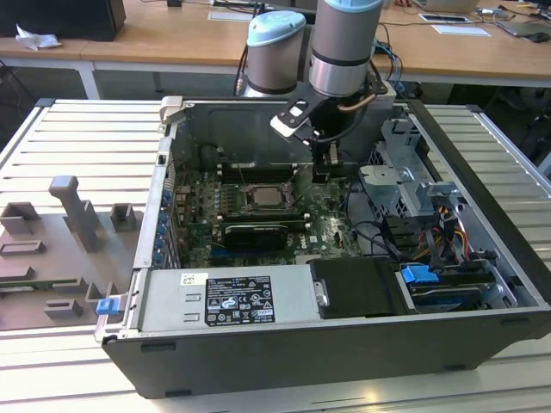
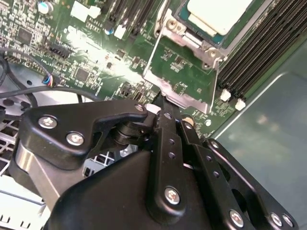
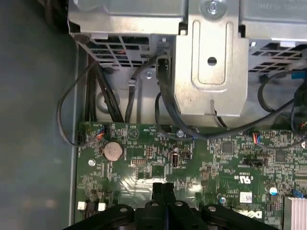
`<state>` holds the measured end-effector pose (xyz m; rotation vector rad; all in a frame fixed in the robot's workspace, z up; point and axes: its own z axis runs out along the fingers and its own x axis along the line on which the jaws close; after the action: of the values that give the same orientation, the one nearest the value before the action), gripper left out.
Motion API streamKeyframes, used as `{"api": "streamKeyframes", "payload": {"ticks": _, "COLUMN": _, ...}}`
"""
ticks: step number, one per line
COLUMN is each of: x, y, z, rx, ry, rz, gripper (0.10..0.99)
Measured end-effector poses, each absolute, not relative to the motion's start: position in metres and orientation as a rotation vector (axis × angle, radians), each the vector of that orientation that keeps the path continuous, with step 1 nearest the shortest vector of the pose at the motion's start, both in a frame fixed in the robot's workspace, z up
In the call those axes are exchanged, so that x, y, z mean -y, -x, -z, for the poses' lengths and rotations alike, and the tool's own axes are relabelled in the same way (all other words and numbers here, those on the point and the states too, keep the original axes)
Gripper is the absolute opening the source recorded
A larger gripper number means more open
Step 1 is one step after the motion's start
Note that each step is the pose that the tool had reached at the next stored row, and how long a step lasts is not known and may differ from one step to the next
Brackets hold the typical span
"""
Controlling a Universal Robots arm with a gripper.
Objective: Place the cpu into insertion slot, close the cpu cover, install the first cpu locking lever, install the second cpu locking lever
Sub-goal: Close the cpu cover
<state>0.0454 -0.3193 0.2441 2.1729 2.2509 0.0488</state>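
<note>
Placement was done: the cpu (image 2: 218,13) was seated in the insertion slot (image 2: 204,44). The end effector (image 2: 163,106), pinched shut and empty, was held at the edge of the open cpu cover (image 2: 184,98), as for pushing.

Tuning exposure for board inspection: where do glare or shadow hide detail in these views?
Second wrist view: a white glare patch washes out part of the green circuit board, and the black pincer reads as a dark mass. First wrist view: the case panel lies in dim shadow. Exterior view: even room light, no strong glare.
</note>
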Motion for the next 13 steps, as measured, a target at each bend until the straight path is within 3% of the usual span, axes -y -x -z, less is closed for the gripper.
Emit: {"api": "streamKeyframes", "payload": {"ticks": 13, "x": 0.319, "y": -0.022, "z": -0.244, "rx": -2.251, "ry": -2.173, "rz": -0.049, "gripper": 0.106}}
